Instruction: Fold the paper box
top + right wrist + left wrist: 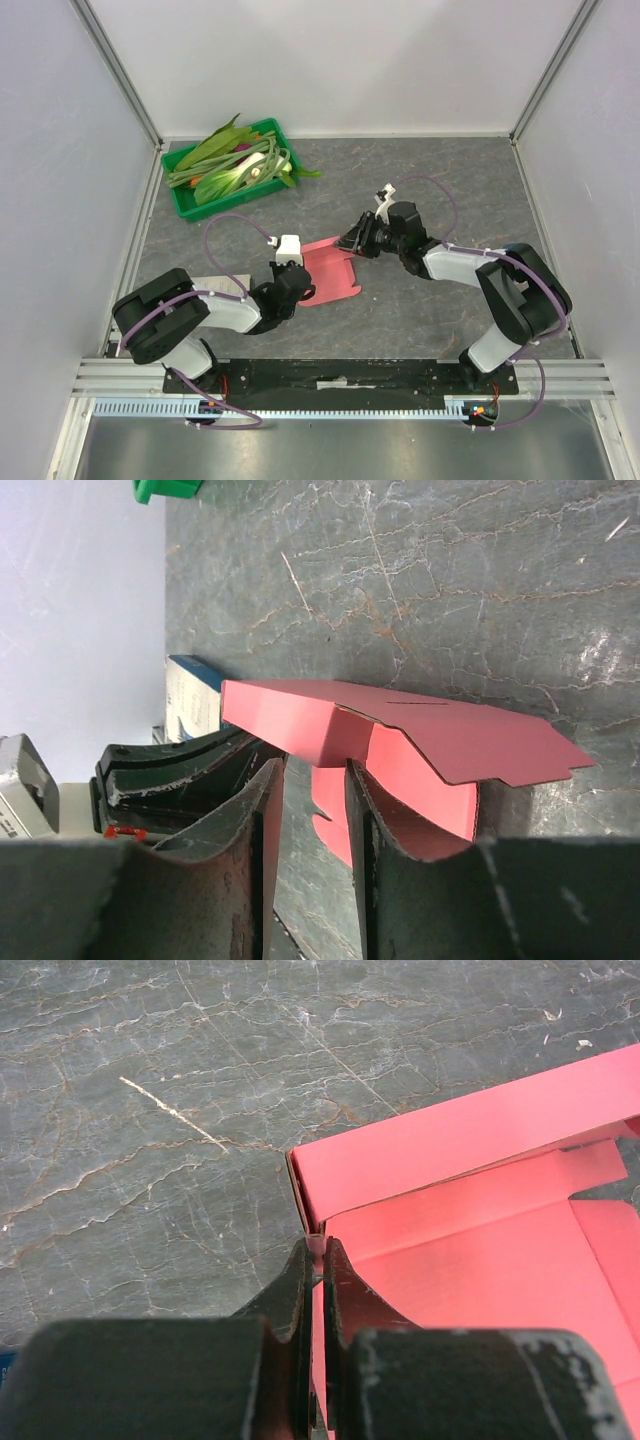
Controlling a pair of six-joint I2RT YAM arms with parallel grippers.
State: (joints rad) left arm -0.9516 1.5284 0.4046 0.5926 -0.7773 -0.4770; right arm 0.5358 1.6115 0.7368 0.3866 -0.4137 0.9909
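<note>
On the worktop point(450, 190), the left pincer point(317, 1257) clamped one wall of the paper box point(330, 270), while the right pincer point(312, 770), fingers apart astride a flap, probably needed to close before creasing.

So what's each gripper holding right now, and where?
Left gripper pinches the paper box by a wall near its corner; right gripper straddles a flap, fingers apart.

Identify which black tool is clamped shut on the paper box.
The left tool, shut on the pink-red cardboard box's corner edge; the right tool stands open.
</note>
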